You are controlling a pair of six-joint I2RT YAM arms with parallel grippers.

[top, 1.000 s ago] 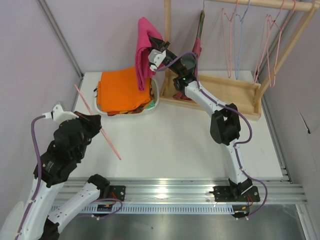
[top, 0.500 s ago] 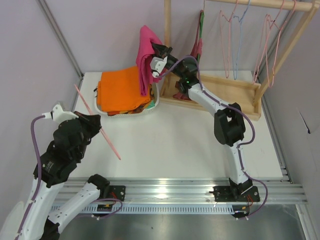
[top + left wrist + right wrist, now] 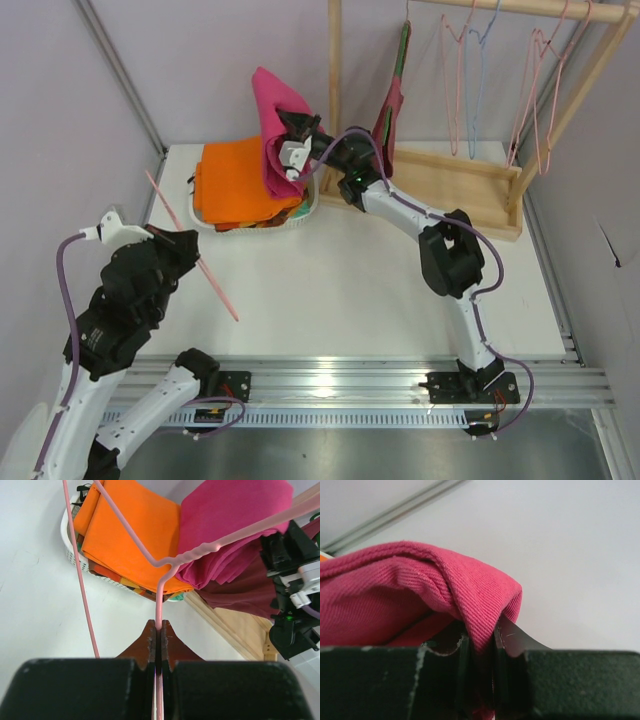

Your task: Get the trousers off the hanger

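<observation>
The magenta trousers [image 3: 272, 125] hang bunched from my right gripper [image 3: 292, 152], which is shut on a fold of them above the right end of the white basket [image 3: 308, 200]. In the right wrist view the cloth [image 3: 420, 585] fills the shut jaws of the gripper [image 3: 480, 642]. My left gripper [image 3: 188, 248] is shut on the light-pink hanger [image 3: 195, 250], held bare over the table's left side, well apart from the trousers. In the left wrist view the hanger's neck [image 3: 159, 600] sits in the gripper [image 3: 159, 630], with the trousers [image 3: 235, 520] behind the wire.
An orange folded cloth [image 3: 240, 180] fills the basket. A wooden rack [image 3: 450, 180] stands at the back right with a maroon garment [image 3: 390, 105], a green hanger [image 3: 403, 50], a light-blue hanger [image 3: 478, 60] and more pink hangers [image 3: 540, 80].
My right gripper has carried the trousers left and down, from beside the rack post to over the basket's right end. The left arm and hanger have barely moved.
</observation>
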